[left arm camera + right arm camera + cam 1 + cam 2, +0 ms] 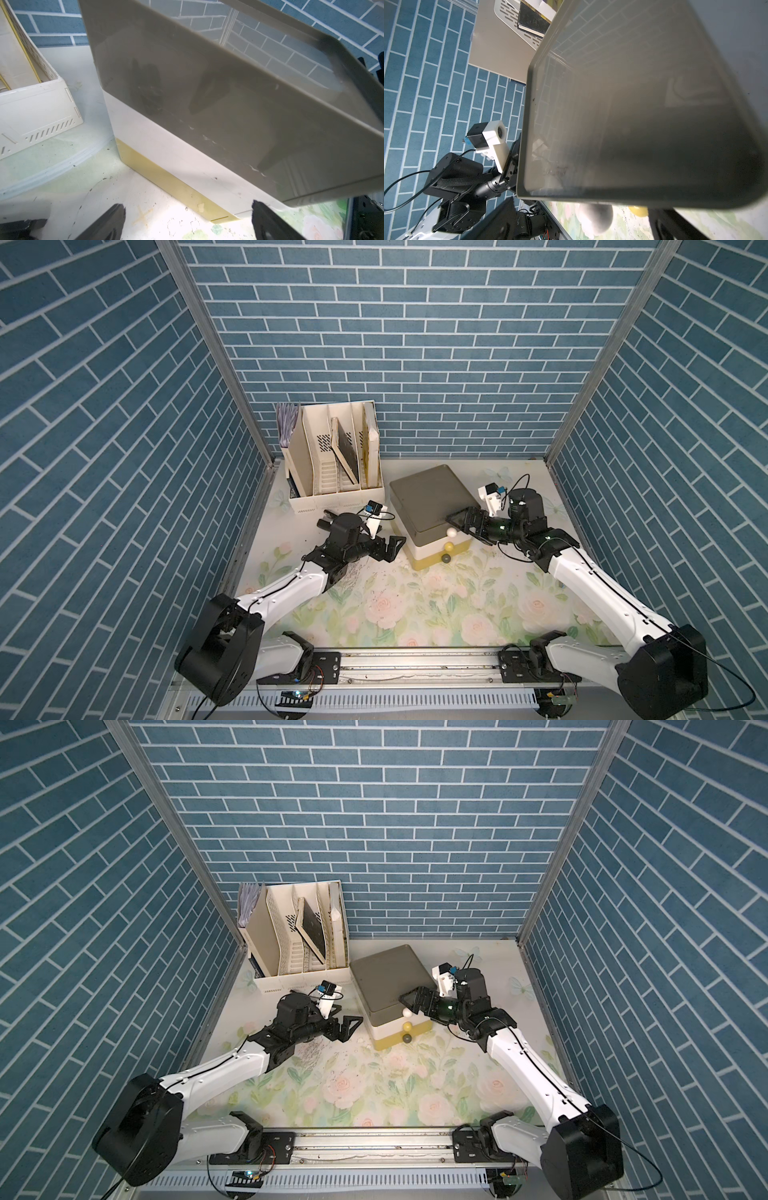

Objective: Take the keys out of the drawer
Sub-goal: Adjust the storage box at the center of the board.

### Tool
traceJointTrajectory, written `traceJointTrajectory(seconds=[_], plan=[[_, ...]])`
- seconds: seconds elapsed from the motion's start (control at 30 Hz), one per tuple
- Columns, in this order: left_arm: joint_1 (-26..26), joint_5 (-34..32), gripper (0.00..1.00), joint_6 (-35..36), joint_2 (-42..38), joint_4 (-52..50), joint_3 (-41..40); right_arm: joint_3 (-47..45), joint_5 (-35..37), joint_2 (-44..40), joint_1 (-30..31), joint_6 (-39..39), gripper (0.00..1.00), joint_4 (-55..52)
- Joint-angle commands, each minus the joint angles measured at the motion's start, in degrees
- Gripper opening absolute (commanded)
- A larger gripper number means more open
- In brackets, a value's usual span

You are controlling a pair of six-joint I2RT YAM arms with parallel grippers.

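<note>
Lining up on the top drawer (424,536); the right gripper (456,526) hangs at the front of the drawer unit (428,497), jaws spread wide, nothing in them; in the right wrist view the white knob (596,218) sits in the gap between the fingers (662,226), and I cannot tell whether either pad touches it; the left gripper (395,549) rests just beside the unit's left wall, fingers apart in its wrist view, empty. The keys show in no view; all three drawers look shut, so I judge they lie inside one, which one I cannot say. Step in hand, as I read it: close on the white knob and draw the top drawer out. To do it well: centre the knob between the pads before closing; pull straight and level, slowly; the unit looks light, so I would brace it with the left gripper against sliding; keep clear of the yellow knob (449,546) just below.
</note>
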Motion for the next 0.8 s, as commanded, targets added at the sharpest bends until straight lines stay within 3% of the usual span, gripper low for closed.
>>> traceJointTrajectory(seconds=[0.0, 0.77], plan=[[-0.2, 0.7, 1.00, 1.2, 0.2, -0.3, 1.8, 1.0, 1.3, 0.3, -1.7, -4.9, 1.00, 3.7], [1.0, -1.8, 1.00, 0.2, -6.6, -5.9, 0.2, -2.0, 1.8, -10.2, -5.4, -7.0, 1.00, -7.0]])
